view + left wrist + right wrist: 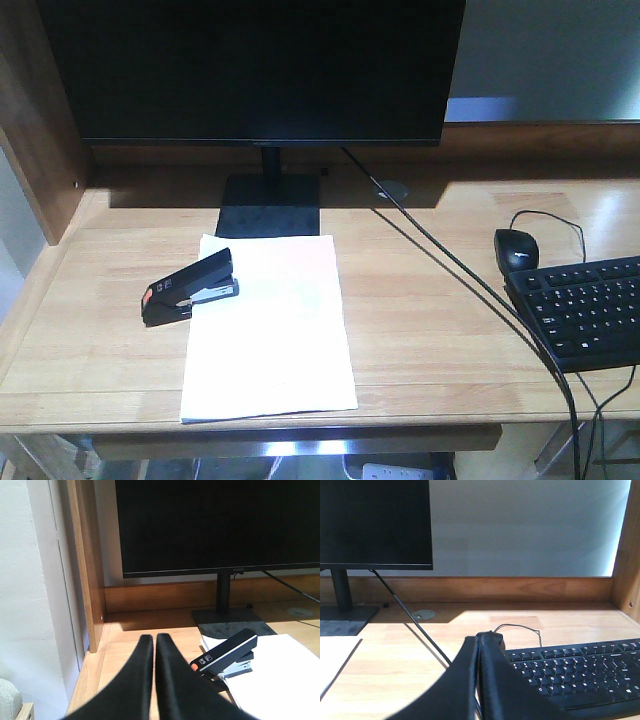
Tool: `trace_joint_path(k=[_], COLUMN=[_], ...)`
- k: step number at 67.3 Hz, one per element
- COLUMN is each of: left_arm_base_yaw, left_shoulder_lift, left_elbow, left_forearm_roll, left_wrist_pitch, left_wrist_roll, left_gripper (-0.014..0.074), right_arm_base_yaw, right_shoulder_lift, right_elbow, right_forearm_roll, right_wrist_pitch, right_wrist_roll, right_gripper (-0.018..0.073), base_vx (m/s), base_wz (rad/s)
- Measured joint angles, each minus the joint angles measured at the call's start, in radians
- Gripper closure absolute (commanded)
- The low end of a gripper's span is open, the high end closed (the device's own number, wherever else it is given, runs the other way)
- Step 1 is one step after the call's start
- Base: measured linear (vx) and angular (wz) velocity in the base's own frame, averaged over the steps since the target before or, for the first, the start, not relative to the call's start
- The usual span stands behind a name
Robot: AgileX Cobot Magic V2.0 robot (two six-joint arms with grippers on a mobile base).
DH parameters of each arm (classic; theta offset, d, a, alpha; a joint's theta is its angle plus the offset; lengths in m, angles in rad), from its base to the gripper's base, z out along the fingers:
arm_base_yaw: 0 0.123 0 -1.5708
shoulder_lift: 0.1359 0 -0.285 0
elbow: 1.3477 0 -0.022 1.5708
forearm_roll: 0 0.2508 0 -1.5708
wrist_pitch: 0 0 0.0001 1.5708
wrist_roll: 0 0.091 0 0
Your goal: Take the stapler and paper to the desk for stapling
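Note:
The black stapler point(190, 288) with an orange end patch rests across the left edge of the white paper point(270, 325), which lies flat on the light-wood desk point(420, 330) in front of the monitor. In the left wrist view my left gripper point(154, 639) is shut with nothing in it, hovering to the left of the stapler point(226, 652) and the paper point(280, 672). My right gripper point(479, 640) is shut and empty, above the desk point(395, 650) beside the keyboard. A corner of the paper point(335, 657) shows at the left of that view. Neither gripper appears in the front view.
A black monitor point(255, 70) on its stand point(268, 205) fills the back. A black mouse point(516, 248) and keyboard point(585, 310) lie at the right, with a black cable point(460, 275) running diagonally across the desk. A raised wooden side wall point(35, 130) stands at the left.

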Motion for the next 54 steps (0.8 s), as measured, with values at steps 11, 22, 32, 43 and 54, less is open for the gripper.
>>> trace_joint_path(k=[11,22,32,43,54], left_arm_base_yaw=[0.0,0.0,0.0,0.0,0.0], left_shoulder_lift=[0.0,0.0,0.0,0.0,0.0], left_elbow=[0.0,0.0,0.0,0.0,0.0], left_forearm_roll=[0.0,0.0,0.0,0.0,0.0], left_wrist_pitch=[0.0,0.0,0.0,0.0,0.0], left_wrist_roll=[0.0,0.0,0.0,0.0,0.0], left_gripper=[0.0603,0.0603,0.0603,0.0603,0.0603], right_arm_base_yaw=[0.0,0.0,0.0,0.0,0.0], right_shoulder_lift=[0.0,0.0,0.0,0.0,0.0], right_elbow=[0.0,0.0,0.0,0.0,0.0], right_forearm_roll=[0.0,0.0,0.0,0.0,0.0], right_wrist_pitch=[0.0,0.0,0.0,0.0,0.0], right_wrist_roll=[0.0,0.0,0.0,0.0,0.0], right_gripper=[0.0568,0.0568,0.0568,0.0568,0.0568], base_vx=[0.0,0.0,0.0,0.0,0.0], base_wz=[0.0,0.0,0.0,0.0,0.0])
